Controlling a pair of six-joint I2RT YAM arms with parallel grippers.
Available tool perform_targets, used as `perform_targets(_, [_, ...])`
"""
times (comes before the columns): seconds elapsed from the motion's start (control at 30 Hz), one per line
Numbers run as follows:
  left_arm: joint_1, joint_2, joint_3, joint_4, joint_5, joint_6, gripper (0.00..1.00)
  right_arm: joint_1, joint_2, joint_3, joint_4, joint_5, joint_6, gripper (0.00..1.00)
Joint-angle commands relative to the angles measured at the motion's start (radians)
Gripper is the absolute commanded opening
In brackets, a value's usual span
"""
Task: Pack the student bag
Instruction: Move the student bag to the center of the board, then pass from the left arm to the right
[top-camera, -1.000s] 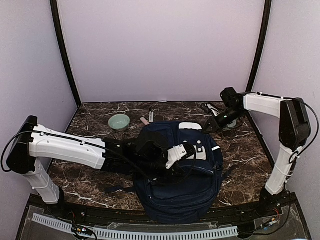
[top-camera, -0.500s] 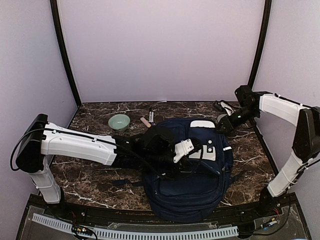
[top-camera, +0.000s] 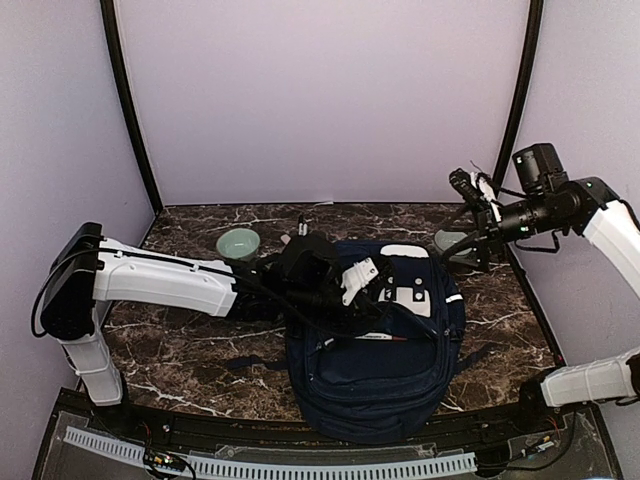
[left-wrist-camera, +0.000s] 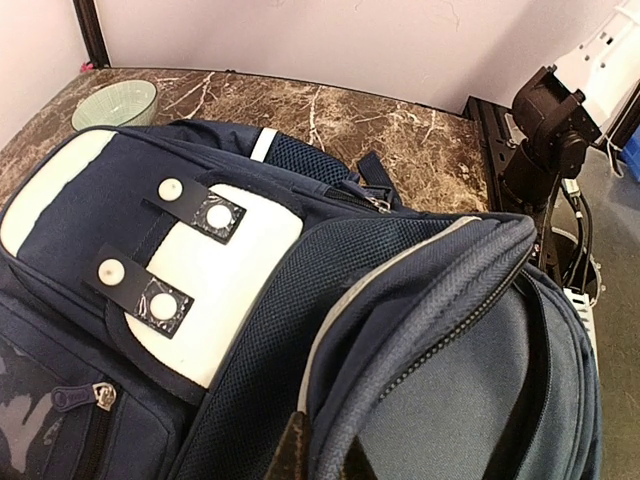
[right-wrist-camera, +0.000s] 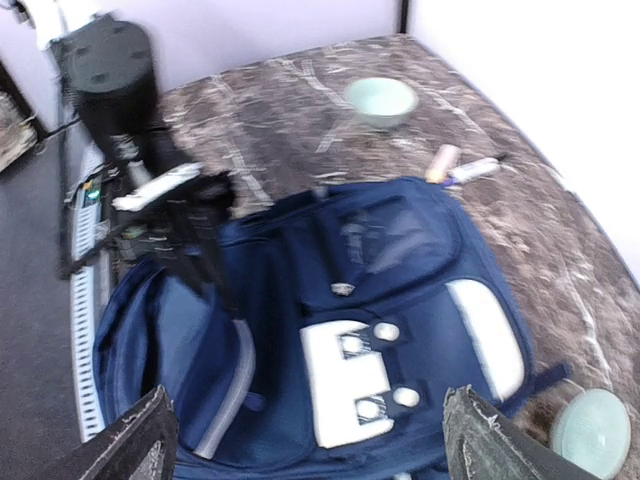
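Although raised over the far right corner and well apart from the load, looks down and leftward at it: right pincer (top-camera: 478, 218), fingers (right-wrist-camera: 150, 435) spread wide, nothing between them. Student bag (top-camera: 375, 350) lying face up on the middle of the counter (top-camera: 170, 350), toward the near edge; from the right pincer, leftward, nearer and lower. Long axis roughly near-to-far in the top view, white patch (top-camera: 410, 292) toward the far end, bulk of the body toward the near edge.

Left pincer (left-wrist-camera: 312, 455) closer by far: drawn together and, judging by the left wrist view, pinched on the zipped rim of the bag's mouth, pale lining (left-wrist-camera: 470, 400) showing beside the grip. Likely division, then: left arm for holding the mouth, right arm for fetching and coming in from the far right, across the bag's width.

Dark veined marble, hard and smooth; would probably let the fabric slide under a sideways pull. Around the bag: green bowl (top-camera: 238, 243) at far left, pens (top-camera: 297, 235) just beyond the far edge, pale dish (top-camera: 452, 245) near the far right corner. Plain lilac walls (top-camera: 320, 100) close on three sides; little spare room on the right.
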Motion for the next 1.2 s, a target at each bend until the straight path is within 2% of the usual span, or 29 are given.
perform_targets(0.0, [0.032, 0.014, 0.042, 0.098, -0.002, -0.044, 0.00, 0.105, -0.007, -0.056, -0.045, 0.003, -0.078, 0.86])
perform_targets(0.23, [0.046, 0.011, 0.042, 0.169, 0.002, -0.110, 0.00, 0.260, -0.046, -0.204, 0.131, 0.141, 0.001, 0.87])
perform_targets(0.47, [0.048, 0.004, 0.058, 0.182, -0.001, -0.129, 0.01, 0.355, 0.042, -0.221, 0.199, 0.189, 0.068, 0.90])
perform_targets(0.5, [0.048, 0.001, 0.060, 0.183, -0.002, -0.129, 0.01, 0.364, 0.055, -0.219, 0.201, 0.187, 0.066, 0.87])
perform_targets(0.53, [0.048, -0.002, 0.060, 0.182, -0.003, -0.130, 0.01, 0.374, 0.069, -0.216, 0.215, 0.201, 0.077, 0.80])
perform_targets(0.6, [0.048, -0.011, 0.056, 0.183, -0.003, -0.135, 0.01, 0.379, 0.097, -0.210, 0.247, 0.234, 0.122, 0.59])
perform_targets(0.7, [0.048, -0.033, 0.047, 0.175, -0.016, -0.144, 0.03, 0.378, 0.148, -0.179, 0.252, 0.258, 0.148, 0.12])
perform_targets(0.73, [0.048, -0.041, 0.049, 0.160, -0.030, -0.151, 0.06, 0.378, 0.159, -0.168, 0.248, 0.261, 0.150, 0.02])
perform_targets(0.87, [0.048, -0.115, 0.048, 0.023, -0.116, -0.201, 0.26, 0.373, 0.142, -0.162, 0.263, 0.268, 0.155, 0.00])
perform_targets(0.97, [0.050, -0.219, 0.002, -0.049, -0.240, -0.241, 0.43, 0.368, 0.105, -0.199, 0.298, 0.258, 0.157, 0.00])
perform_targets(1.03, [0.063, -0.280, -0.039, -0.075, -0.330, -0.280, 0.49, 0.364, 0.095, -0.215, 0.308, 0.244, 0.159, 0.00])
perform_targets(1.1, [0.094, -0.309, -0.031, -0.139, -0.458, -0.381, 0.59, 0.358, 0.095, -0.218, 0.306, 0.230, 0.160, 0.00])
perform_targets(1.17, [0.148, -0.294, 0.014, -0.246, -0.517, -0.509, 0.60, 0.354, 0.095, -0.217, 0.305, 0.225, 0.161, 0.00])
